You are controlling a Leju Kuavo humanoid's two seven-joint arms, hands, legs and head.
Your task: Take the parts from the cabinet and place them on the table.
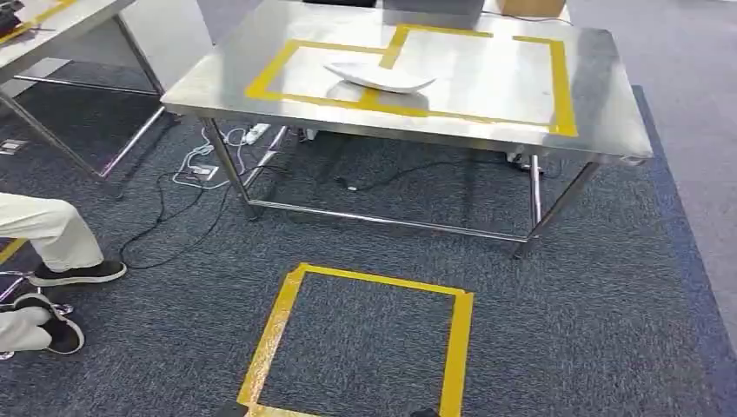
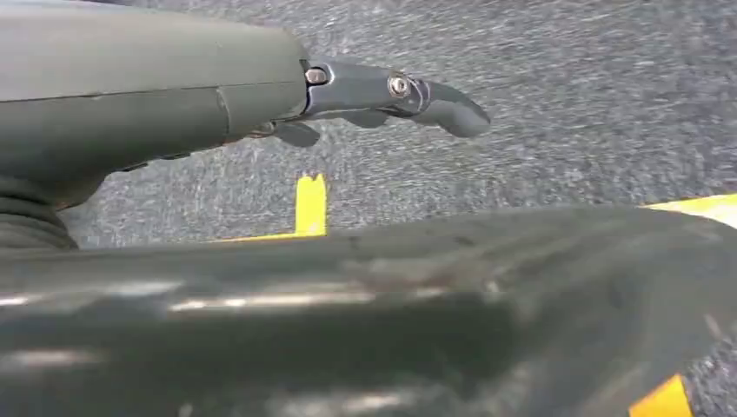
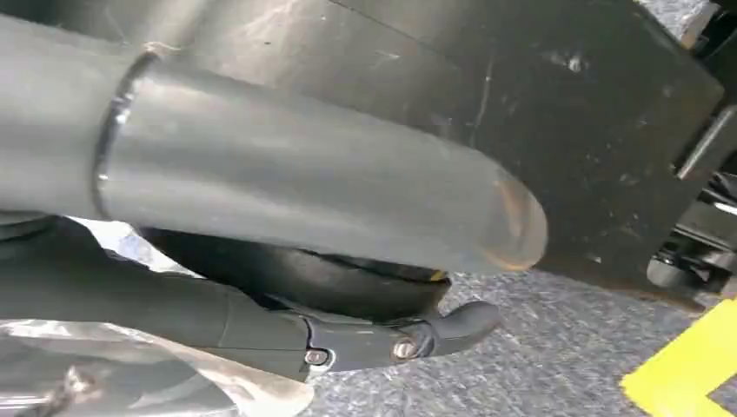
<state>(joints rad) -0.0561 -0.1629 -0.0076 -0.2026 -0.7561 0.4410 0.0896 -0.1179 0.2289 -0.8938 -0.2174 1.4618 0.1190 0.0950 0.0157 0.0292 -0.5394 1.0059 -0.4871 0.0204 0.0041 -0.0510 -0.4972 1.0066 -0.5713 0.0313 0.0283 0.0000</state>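
White part [image 1: 380,77] lying on steel desk [image 1: 608,104] inside yellow tape outline, right hand [image 3: 261,261] open and holding nothing, left hand [image 2: 217,95] holding nothing, fingers [image 2: 434,100] extended over carpet [image 1: 591,330]

Bright, even overhead light, soft around the edges.
The shiny steel counter [image 1: 600,104] throws pale glare across its top and drops a soft shadow onto the dark blue-grey carpet [image 1: 608,313]; head view slightly blurred. Both wrist views smear, the thick grey thumb [image 3: 287,187] out of focus up close.
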